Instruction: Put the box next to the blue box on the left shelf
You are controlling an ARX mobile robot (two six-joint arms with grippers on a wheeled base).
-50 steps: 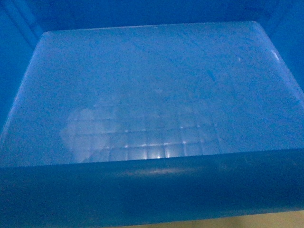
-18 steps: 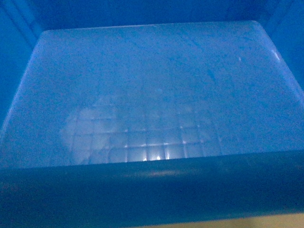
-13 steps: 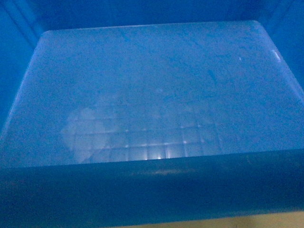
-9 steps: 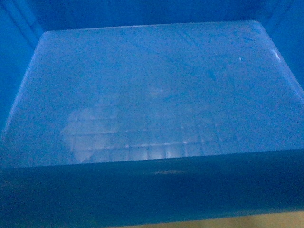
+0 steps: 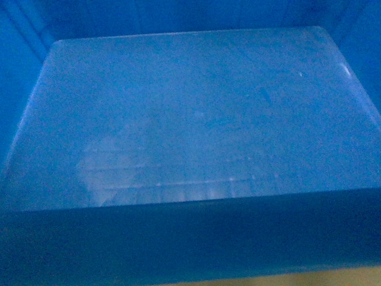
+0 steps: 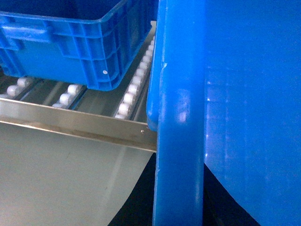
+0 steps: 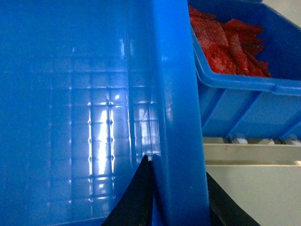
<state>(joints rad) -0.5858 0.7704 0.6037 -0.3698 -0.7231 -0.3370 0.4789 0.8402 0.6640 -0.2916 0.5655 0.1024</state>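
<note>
The box [image 5: 190, 119] fills the head view, looking down onto its smooth floor and dark near wall. In the left wrist view its thick rim [image 6: 181, 117] runs upright, and my left gripper [image 6: 181, 207] is shut on it, one dark finger [image 6: 136, 207] on each side. My right gripper [image 7: 178, 188] is shut on the opposite rim [image 7: 178, 94] in the same way. The blue box [image 6: 70, 42] sits on the left shelf's white rollers [image 6: 136, 84]. The held box's corner is at the shelf's front rail [image 6: 70, 120], just right of that blue box.
In the right wrist view a blue bin [image 7: 235, 108] holding red pieces [image 7: 225, 47] sits on a metal rail [image 7: 254, 153] close beside the held box's right side. Pale floor [image 6: 56, 179] lies below the shelf's front rail.
The bright glints and grid pattern on the box's floor have faded in the head view. The box itself has hardly shifted in the frame.
</note>
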